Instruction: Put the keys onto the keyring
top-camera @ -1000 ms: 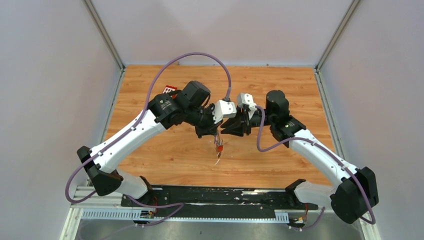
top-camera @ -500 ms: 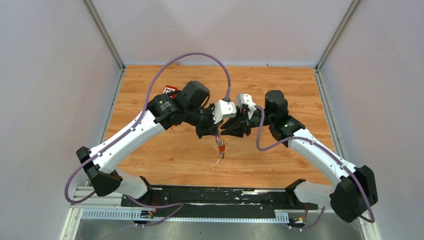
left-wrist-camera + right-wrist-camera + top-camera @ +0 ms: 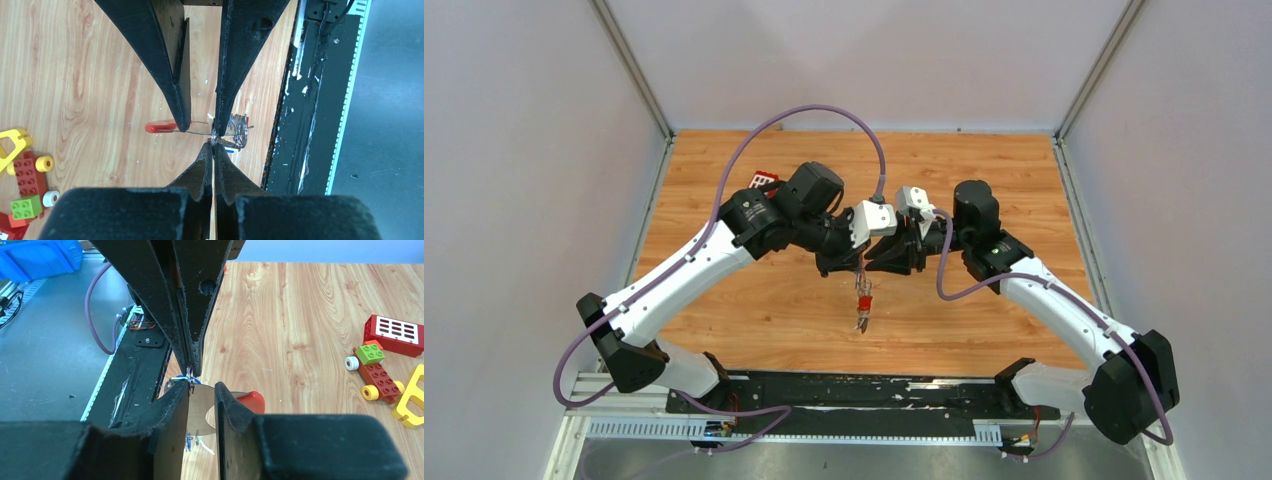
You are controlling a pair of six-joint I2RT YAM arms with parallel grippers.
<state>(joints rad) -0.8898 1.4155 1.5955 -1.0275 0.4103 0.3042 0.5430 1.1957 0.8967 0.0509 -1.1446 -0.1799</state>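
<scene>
Left gripper (image 3: 213, 146) clamped on the keyring (image 3: 239, 131), held over the table (image 3: 1024, 180) centre. Right gripper (image 3: 200, 128) fingers apart astride the ring wire, can't tell if gripping. Red key (image 3: 160, 127) sits just beside.

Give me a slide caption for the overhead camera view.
Left gripper and right gripper meet tip to tip above the wooden table, keyring dangling beneath them.

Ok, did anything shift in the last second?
The red-headed key sank slightly and now hangs straighter below the grippers. Nothing was grabbed or released: the left gripper stays pinched on the keyring, and the right gripper stays beside it, fingers apart. Both hardly moved.
</scene>
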